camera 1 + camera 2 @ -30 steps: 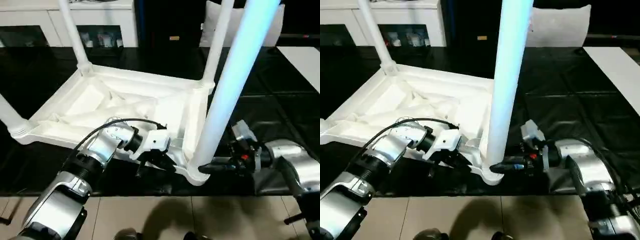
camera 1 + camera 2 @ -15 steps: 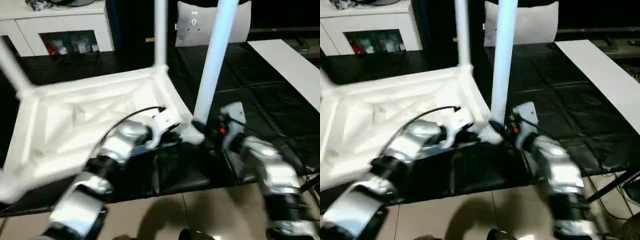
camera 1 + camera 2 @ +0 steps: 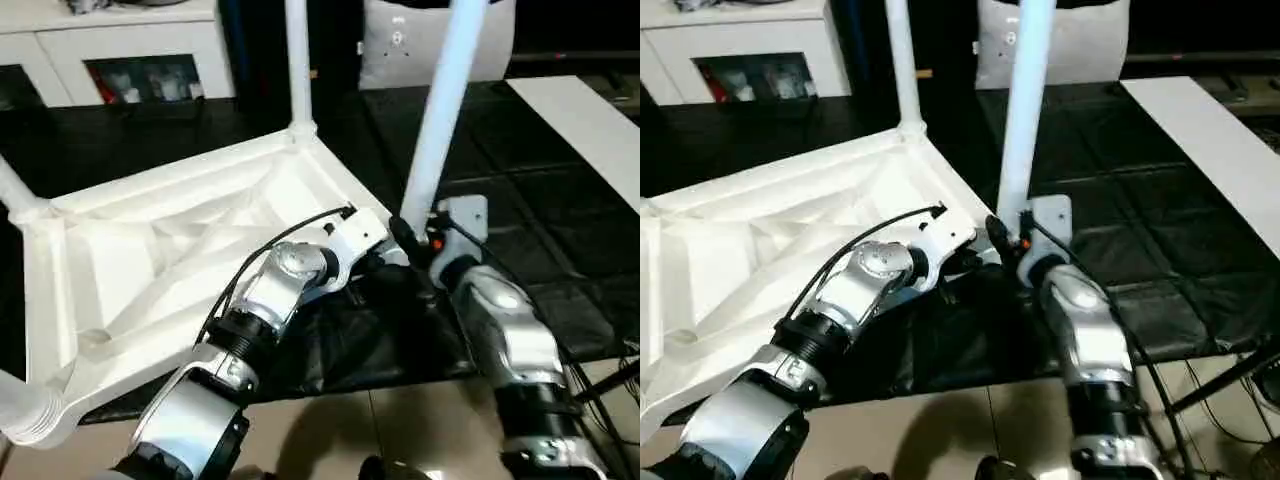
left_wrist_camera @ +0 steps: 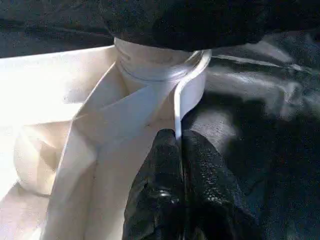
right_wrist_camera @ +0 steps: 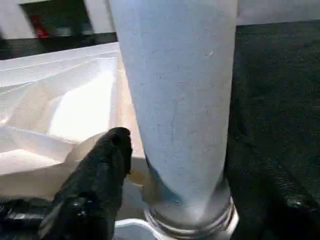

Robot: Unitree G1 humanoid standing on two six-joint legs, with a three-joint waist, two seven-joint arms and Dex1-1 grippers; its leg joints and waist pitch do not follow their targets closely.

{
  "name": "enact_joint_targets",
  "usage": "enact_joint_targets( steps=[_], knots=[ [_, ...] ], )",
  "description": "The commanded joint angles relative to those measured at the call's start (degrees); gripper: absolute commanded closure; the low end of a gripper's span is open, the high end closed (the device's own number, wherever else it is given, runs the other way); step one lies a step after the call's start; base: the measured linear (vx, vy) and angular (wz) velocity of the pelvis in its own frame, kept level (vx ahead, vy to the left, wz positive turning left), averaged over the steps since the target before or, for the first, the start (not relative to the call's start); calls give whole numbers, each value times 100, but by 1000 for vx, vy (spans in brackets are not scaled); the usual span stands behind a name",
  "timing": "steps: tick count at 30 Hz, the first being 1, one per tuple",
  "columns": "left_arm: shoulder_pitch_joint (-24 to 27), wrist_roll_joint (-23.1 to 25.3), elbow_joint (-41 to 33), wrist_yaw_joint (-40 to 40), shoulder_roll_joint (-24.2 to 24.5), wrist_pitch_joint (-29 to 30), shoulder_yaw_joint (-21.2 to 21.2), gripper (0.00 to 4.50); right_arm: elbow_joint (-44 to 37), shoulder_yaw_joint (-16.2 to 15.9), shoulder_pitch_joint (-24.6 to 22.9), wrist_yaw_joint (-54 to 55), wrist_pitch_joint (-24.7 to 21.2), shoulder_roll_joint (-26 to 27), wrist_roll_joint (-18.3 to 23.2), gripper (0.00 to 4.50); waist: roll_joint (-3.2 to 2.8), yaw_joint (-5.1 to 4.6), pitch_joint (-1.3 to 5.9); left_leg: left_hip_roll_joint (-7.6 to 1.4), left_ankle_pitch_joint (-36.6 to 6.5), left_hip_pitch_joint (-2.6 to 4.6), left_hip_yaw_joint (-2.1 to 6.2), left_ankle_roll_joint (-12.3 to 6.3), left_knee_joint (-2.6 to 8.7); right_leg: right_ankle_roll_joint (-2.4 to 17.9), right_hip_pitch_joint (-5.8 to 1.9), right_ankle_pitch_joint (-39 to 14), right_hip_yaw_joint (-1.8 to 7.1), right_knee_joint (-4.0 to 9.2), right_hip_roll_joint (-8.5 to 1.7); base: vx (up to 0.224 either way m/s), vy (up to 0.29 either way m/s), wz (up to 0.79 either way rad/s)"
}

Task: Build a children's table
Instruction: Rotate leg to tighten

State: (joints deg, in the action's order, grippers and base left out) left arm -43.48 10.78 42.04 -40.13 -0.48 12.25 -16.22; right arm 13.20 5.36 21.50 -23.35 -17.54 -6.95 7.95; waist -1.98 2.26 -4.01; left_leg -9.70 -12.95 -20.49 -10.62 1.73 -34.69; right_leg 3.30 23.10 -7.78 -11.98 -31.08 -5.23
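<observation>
my left gripper [image 4: 179, 150] pinches the stiff, light white plastic table's rim [image 4: 187, 95]; right gripper [image 5: 165, 175] clasps its slippery leg [image 5: 175, 85].

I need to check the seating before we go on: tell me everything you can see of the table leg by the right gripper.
The leg is a long white plastic tube, smooth and slightly tapered, standing nearly upright with its top out of frame. Its foot sits in the round corner socket of the upside-down table top. The right gripper is around its base, one finger alongside it. The left gripper pinches the top's rim beside the socket.
</observation>
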Motion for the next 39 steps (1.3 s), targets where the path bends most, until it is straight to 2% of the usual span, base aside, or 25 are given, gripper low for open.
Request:
enact_joint_targets(
  steps=[1, 2, 4, 6, 9, 10, 11, 12, 13, 18, 19, 22, 23, 28, 31, 33, 34, 38, 39],
  knots=[
    [15, -223, -192, -476, -34, -426, -154, 450, -257, -70, -72, -568, -17, -145, 297, 109, 105, 37, 452, -425, -149, -9, 222, -950, 332, 368, -452, -1370, 501, 334, -576, 0, 0, 0],
    [48, -231, -218, -604, 64, -481, -163, 450, -276, -49, -111, -799, 8, -312, 357, 109, 121, 48, 453, -421, -155, -17, 226, -955, 330, 324, -472, -1402, 496, 339, -573, 0, 0, 0],
    [160, -242, -295, -1092, 396, -866, -245, 450, -265, -22, -213, -1558, 136, -896, 430, 92, 115, 78, 451, -410, -241, -13, 216, -960, 326, 248, -462, -1592, 490, 362, -573, 0, 0, 0],
    [204, -257, -318, -1296, 524, -926, -271, 450, -240, -44, -242, -1989, 72, -1207, 498, 69, 117, 91, 442, -449, -245, -5, 230, -954, 333, 212, -444, -1607, 497, 349, -561, 0, 0, 0],
    [266, -299, -325, -1684, 720, -1166, -352, 450, -132, -167, -267, -2692, 230, -1686, 541, 58, 138, 121, 416, -396, -479, 8, 193, -823, 341, 82, -441, -2080, 477, 438, -560, 0, 0, 0],
    [342, -354, -395, -2135, 903, -1419, -469, 450, -57, -264, -253, -3142, 344, -1973, 543, 25, 132, 149, 424, -394, -494, 15, 202, -794, 339, 32, -448, -2158, 464, 440, -558, 0, 0, 0],
    [372, -379, -429, -2309, 970, -1485, -507, 450, -28, -296, -240, -3294, 368, -2064, 549, 25, 132, 154, 427, -407, -483, 12, 205, -797, 342, 15, -445, -2126, 474, 434, -556, 0, 0, 0],
    [387, -391, -451, -2402, 1007, -1475, -524, 450, -20, -314, -231, -3413, 362, -2108, 581, 25, 125, 165, 431, -443, -472, 32, 213, -805, 347, 45, -426, -2051, 479, 413, -550, 0, 0, 0],
    [405, -414, -471, -2622, 1105, -1568, -573, 450, 2, -370, -213, -3700, 379, -2217, 676, 25, 127, 177, 431, -461, -452, 24, 214, -815, 345, 103, -421, -1954, 485, 393, -556, 0, 0, 0],
    [416, -493, -506, -3292, 1419, -1969, -749, 450, 114, -604, -187, -4738, 571, -2476, 883, 25, 127, 282, 438, -472, -408, 35, 202, -810, 346, 172, -410, -1920, 488, 373, -567, 0, 0, 0],
    [411, -508, -505, -3420, 1470, -2040, -770, 450, 128, -632, -178, -4942, 540, -2493, 956, 44, 152, 297, 433, -474, -424, 26, 198, -830, 349, 168, -414, -1918, 490, 372, -564, 0, 0, 0],
    [380, -548, -498, -3718, 1576, -2192, -800, 450, 198, -786, -136, -5398, 519, -2571, 1078, 65, 135, 326, 438, -482, -391, 25, 202, -813, 343, 190, -409, -1883, 489, 352, -569, 0, 0, 0],
    [379, -551, -501, -3734, 1582, -2196, -802, 450, 201, -797, -134, -5423, 514, -2576, 1084, 75, 156, 323, 432, -487, -396, 26, 200, -811, 352, 190, -411, -1906, 491, 362, -569, 0, 0, 0],
    [348, -679, -611, -4144, 1720, -2314, -883, 450, 448, -1061, -8, -5774, 676, -2503, 1018, 108, 157, 349, 426, -478, -418, 24, 198, -713, 359, 163, -409, -2046, 489, 371, -579, 0, 0, 0],
    [345, -714, -639, -4201, 1726, -2322, -884, 450, 494, -1117, 24, -5928, 649, -2448, 1055, 142, 154, 360, 431, -490, -357, 29, 203, -707, 357, 189, -404, -1994, 495, 357, -580, 0, 0, 0],
    [348, -723, -638, -4246, 1727, -2340, -877, 450, 501, -1152, 37, -6000, 624, -2436, 1099, 146, 155, 366, 429, -496, -342, 27, 203, -714, 357, 199, -403, -1955, 498, 352, -580, 0, 0, 0],
    [352, -726, -646, -4263, 1731, -2341, -874, 450, 505, -1170, 42, -6022, 619, -2426, 1110, 174, 159, 369, 429, -499, -319, 23, 207, -722, 358, 201, -404, -1928, 500, 348, -581, 0, 0, 0],
    [361, -750, -658, -4321, 1763, -2361, -871, 450, 543, -1226, 77, -6064, 629, -2378, 1127, 193, 147, 386, 425, -491, -333, 24, 202, -710, 360, 205, -404, -1952, 500, 354, -585, 0, 0, 0],
    [364, -753, -663, -4329, 1773, -2361, -875, 450, 545, -1241, 79, -6086, 612, -2374, 1146, 211, 151, 381, 420, -492, -353, 24, 204, -695, 364, 193, -403, -1993, 495, 359, -578, 0, 0, 0]
  ],
)
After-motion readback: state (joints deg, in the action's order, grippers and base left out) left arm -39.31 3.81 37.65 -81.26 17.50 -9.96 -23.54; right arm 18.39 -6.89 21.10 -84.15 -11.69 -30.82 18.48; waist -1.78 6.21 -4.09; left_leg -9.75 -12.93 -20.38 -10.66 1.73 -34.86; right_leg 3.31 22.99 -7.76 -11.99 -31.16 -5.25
